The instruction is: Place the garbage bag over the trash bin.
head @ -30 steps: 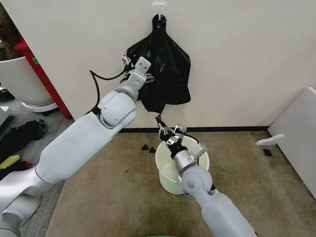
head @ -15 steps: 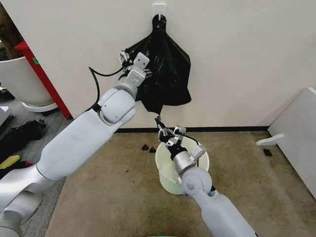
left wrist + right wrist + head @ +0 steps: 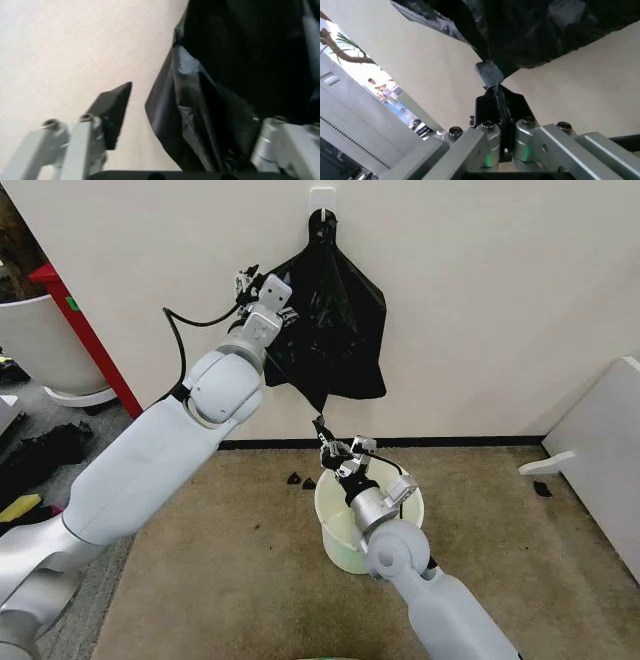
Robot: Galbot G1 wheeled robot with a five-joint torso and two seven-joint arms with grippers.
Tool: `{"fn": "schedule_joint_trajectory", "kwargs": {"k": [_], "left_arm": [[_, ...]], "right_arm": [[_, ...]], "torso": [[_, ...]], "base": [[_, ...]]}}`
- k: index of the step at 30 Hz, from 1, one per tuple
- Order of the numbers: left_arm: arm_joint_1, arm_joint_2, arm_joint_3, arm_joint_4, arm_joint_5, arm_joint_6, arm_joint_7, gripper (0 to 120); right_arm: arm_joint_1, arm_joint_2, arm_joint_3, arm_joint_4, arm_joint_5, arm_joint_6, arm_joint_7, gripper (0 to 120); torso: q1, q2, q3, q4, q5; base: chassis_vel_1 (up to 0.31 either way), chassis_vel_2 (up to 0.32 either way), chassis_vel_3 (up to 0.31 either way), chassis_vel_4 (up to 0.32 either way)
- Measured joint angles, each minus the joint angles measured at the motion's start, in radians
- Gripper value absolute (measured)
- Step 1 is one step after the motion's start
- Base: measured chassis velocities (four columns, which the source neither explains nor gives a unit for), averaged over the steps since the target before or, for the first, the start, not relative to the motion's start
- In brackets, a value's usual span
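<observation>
Garbage bag (image 3: 330, 330) hanging from a wall hook (image 3: 321, 202), drawn to a thin tail at its lowest point. Right gripper (image 3: 327, 442) pinched tight on that tail, just above the trash bin (image 3: 335, 530) on the carpet. Left gripper (image 3: 185, 123) spread wide at the bag's upper left edge, a fold between its fingers (image 3: 112, 112).

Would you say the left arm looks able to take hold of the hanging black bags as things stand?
Probably yes. The left gripper is open right at the upper left edge of the hanging black bags, a fold of plastic already lying between its fingers, with nothing in the way.
</observation>
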Motion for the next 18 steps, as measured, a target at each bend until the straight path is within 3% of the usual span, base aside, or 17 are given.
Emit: {"fn": "schedule_joint_trajectory", "kwargs": {"k": [3, 12, 13, 18], "left_arm": [[0.002, 0.002, -0.003, 0.003, -0.005, 0.002, 0.011, 48], [0.005, 0.01, -0.016, 0.005, -0.028, 0.009, 0.025, 22], [0.005, 0.011, -0.017, 0.005, -0.034, 0.01, 0.026, 12], [0.0, 0.011, -0.019, 0.005, -0.064, 0.011, 0.024, 0]], "right_arm": [[-0.003, -0.006, 0.003, 0.012, 0.002, 0.002, 0.0, 0], [-0.01, -0.023, 0.016, 0.036, 0.01, 0.003, -0.001, 0], [-0.012, -0.025, 0.018, 0.039, 0.01, 0.003, -0.001, 0], [-0.024, -0.033, 0.027, 0.048, 0.007, 0.004, -0.01, 0]], "torso": [[0.0, 0.0, 0.0, -0.0001, 0.0], [0.0, 0.0, 0.0, 0.0, 0.0], [0.0, 0.0, 0.0, 0.0, 0.0], [0.0, 0.0, 0.0, 0.0, 0.0]], "base": [[0.0, 0.0, 0.0, 0.0], [0.0, 0.0, 0.0, 0.0], [0.0, 0.0, 0.0, 0.0], [0.0, 0.0, 0.0, 0.0]]}}
